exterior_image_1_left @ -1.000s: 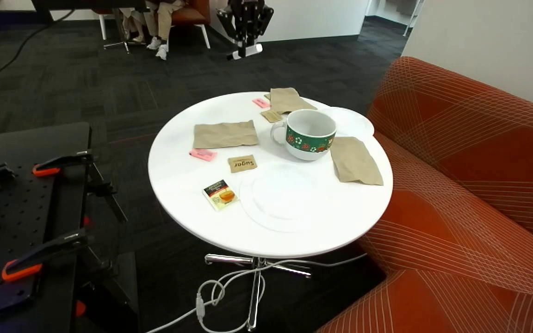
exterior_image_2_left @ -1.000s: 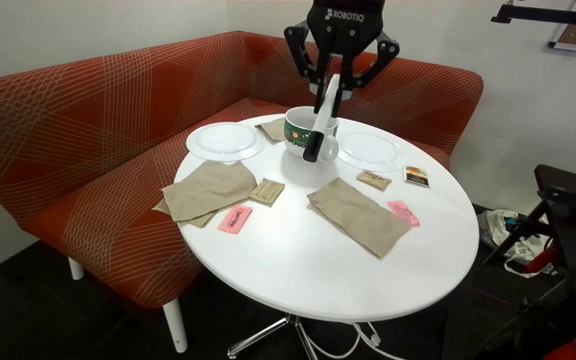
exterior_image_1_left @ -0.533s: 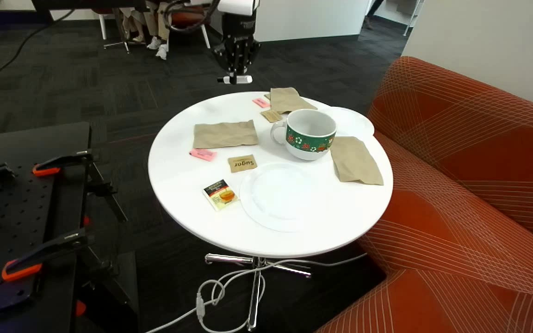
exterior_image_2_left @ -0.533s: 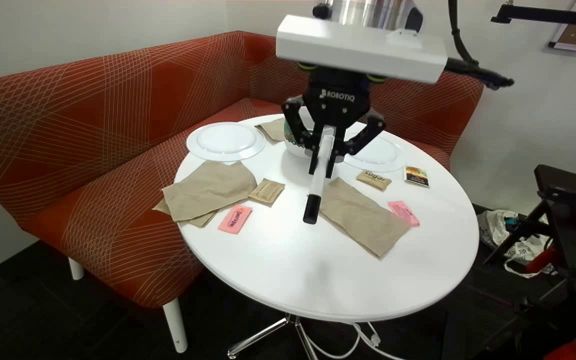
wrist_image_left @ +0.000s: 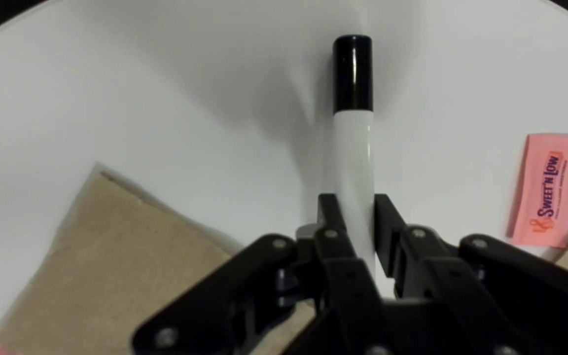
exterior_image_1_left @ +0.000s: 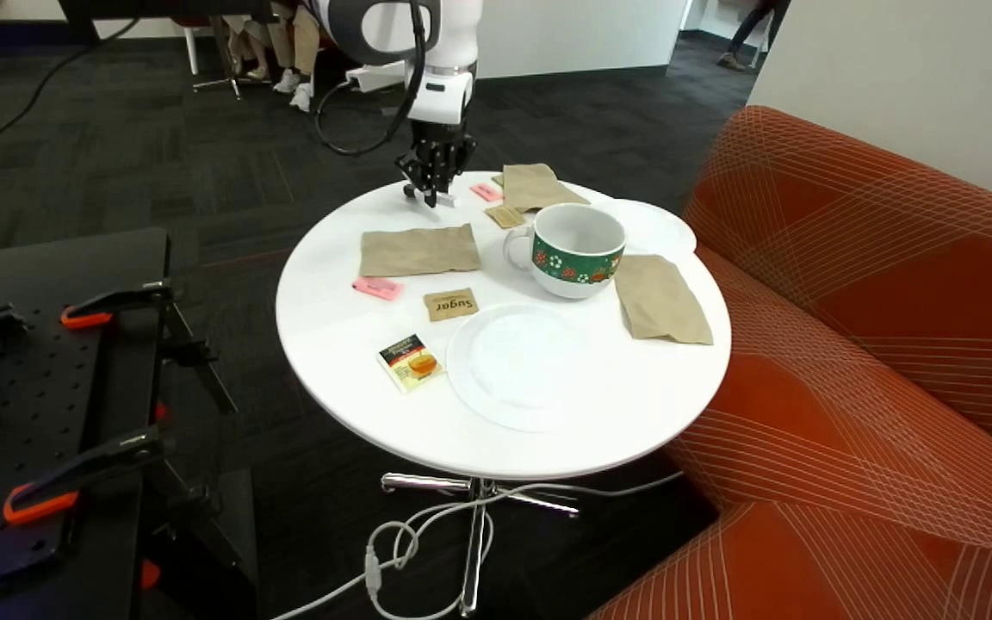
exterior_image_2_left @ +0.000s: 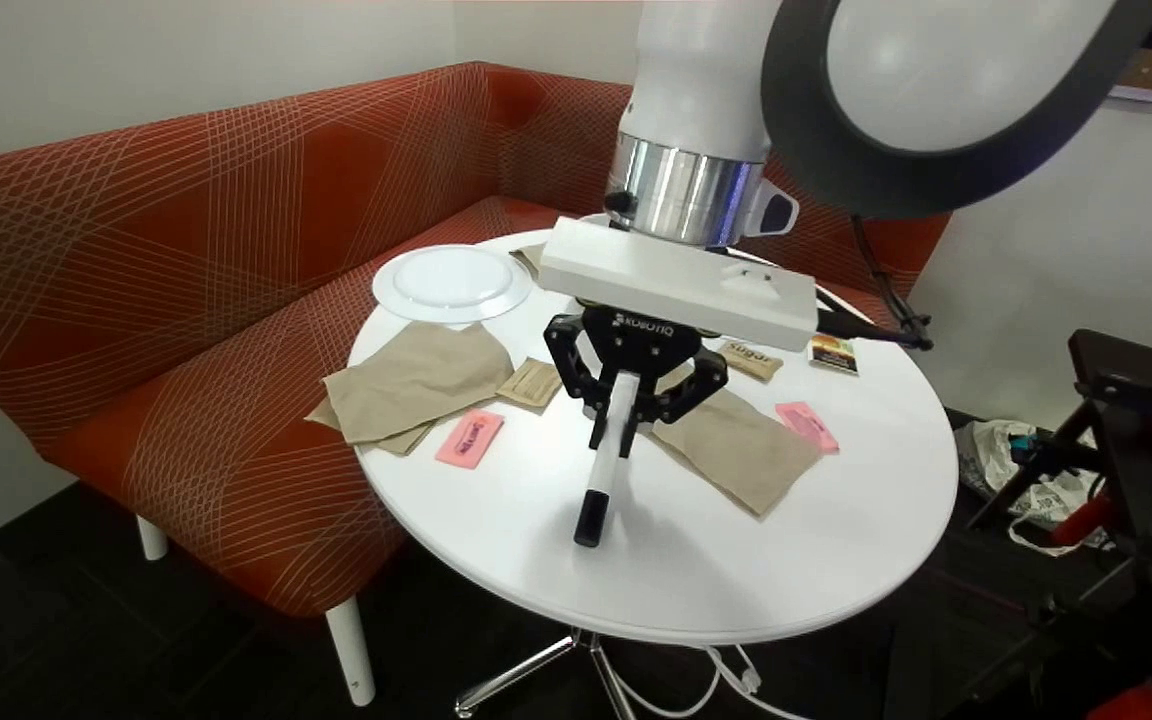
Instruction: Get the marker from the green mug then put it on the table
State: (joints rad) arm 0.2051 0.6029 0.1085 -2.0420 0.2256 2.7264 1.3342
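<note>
Hand (wrist_image_left: pixel 356 209) is gripping black-capped white marker (wrist_image_left: pixel 354 153), holding it down at counter (exterior_image_2_left: pixel 836 540), contact unclear; green mug (exterior_image_1_left: pixel 578 263) is standing upright, well apart from hand; pink packet (wrist_image_left: pixel 551 190) is lying near marker, brown napkin (wrist_image_left: pixel 126 261) on opposite side

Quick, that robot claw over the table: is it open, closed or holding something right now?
Gripper: closed, holding the black-and-white marker.
</note>
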